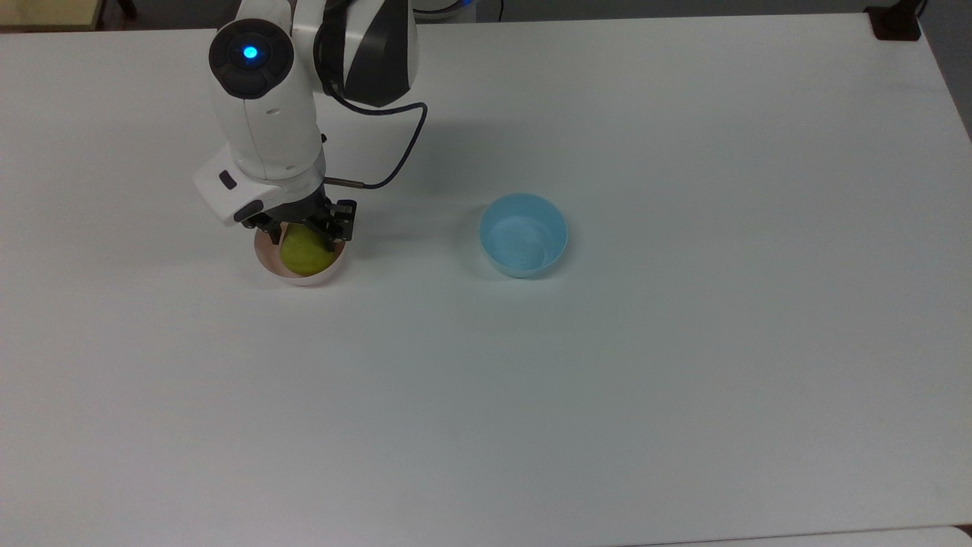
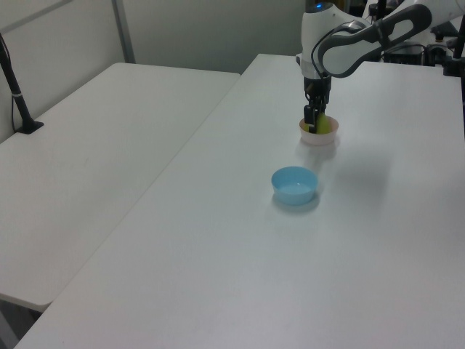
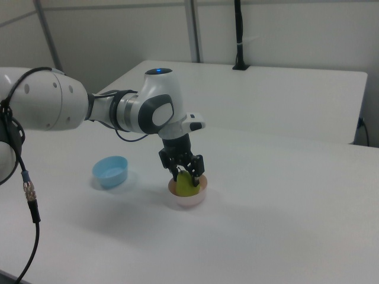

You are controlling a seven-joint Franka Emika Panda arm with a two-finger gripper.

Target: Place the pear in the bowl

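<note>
While the pear point(image 1: 305, 253) sits low inside the pink bowl point(image 1: 275, 267), the fingers point(image 1: 331, 241) open around it from above, far left of the blue bowl point(image 1: 523, 235).

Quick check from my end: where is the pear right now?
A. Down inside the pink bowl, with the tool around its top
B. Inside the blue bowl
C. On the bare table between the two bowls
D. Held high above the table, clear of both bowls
A. The pear sits inside the pink bowl with the tool opening around its top, as the right view also shows; the blue bowl holds nothing.
</note>
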